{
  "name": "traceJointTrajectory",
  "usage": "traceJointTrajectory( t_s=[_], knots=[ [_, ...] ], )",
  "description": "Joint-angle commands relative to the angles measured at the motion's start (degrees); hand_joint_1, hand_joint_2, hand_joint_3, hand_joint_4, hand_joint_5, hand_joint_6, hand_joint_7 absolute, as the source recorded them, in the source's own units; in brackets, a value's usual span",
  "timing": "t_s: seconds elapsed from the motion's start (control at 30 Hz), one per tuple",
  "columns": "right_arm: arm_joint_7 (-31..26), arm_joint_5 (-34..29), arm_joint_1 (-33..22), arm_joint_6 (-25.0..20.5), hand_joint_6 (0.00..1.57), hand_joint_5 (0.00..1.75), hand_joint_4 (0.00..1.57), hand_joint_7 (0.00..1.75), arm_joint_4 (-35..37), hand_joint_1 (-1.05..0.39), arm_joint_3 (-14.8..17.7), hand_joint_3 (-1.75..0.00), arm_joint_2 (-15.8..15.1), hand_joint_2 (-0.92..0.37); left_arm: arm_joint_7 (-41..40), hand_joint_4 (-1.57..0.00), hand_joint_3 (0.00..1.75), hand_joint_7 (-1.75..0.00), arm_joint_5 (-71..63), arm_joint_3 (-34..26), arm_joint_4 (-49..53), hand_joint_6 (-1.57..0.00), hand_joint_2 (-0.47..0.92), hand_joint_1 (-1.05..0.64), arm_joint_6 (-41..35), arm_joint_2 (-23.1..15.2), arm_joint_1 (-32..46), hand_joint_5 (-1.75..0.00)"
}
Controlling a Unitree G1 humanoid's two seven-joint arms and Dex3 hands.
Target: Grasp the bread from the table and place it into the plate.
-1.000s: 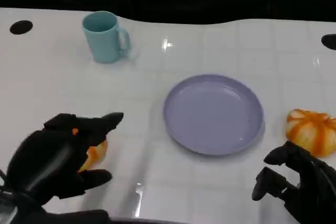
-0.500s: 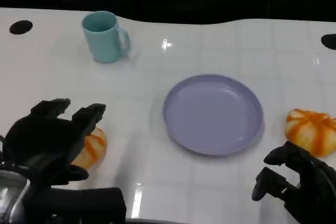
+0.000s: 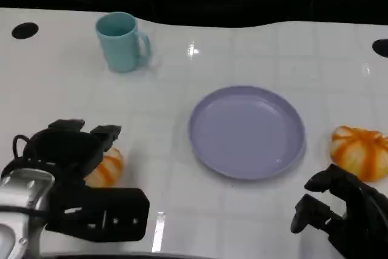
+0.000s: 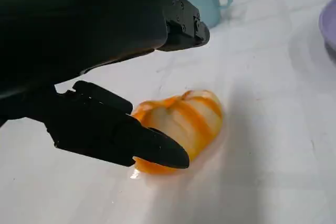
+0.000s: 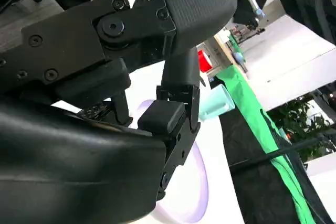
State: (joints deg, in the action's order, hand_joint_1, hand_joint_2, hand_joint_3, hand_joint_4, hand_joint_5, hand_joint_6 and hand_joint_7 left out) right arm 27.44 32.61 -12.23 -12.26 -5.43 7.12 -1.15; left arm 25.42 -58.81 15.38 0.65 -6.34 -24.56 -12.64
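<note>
Bread [image 3: 104, 170] now lies under the lowered left hand [image 3: 70, 150], fingers spread wide, not gripping.

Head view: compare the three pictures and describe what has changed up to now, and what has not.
The left hand has moved to the left and come down over the bread, its fingers open around it in the wrist view, not yet closed. The bread, plate, cup, second bread and right hand stayed put.
</note>
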Motion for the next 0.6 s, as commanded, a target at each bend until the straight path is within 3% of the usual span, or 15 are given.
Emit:
traceJointTrajectory(
  t_s=[0.03, 0.43, 0.6],
  knots=[
    [-0.16, 0.01, -0.42, 0.35, 0.83, 1.55, 0.74, 1.02, -0.4, -0.51, 0.37, -0.18, -0.36, -0.92, -0.25, -0.02, 0.0, 0.0, 0.25, 2.48, 6.8, -0.06, 0.84, -0.57, -1.57, -0.45, -4.44, -0.04],
    [-0.51, -0.07, -0.88, 0.15, 0.82, 1.55, 0.73, 1.03, -1.19, -0.51, 0.15, -0.19, -0.3, -0.92, -11.67, -0.07, 0.07, -0.01, 4.36, 8.56, 29.74, -0.11, 0.92, -0.71, 2.34, 1.52, -13.58, -0.07],
    [-0.08, -0.21, -0.89, 0.74, 0.82, 1.55, 0.73, 1.03, -0.96, -0.52, 0.1, -0.18, -0.33, -0.92, -15.3, -0.08, 0.03, -0.02, 6.36, 10.8, 39.7, -0.14, 0.87, -0.64, 5.11, 2.42, -17.82, -0.09]
  ],
)
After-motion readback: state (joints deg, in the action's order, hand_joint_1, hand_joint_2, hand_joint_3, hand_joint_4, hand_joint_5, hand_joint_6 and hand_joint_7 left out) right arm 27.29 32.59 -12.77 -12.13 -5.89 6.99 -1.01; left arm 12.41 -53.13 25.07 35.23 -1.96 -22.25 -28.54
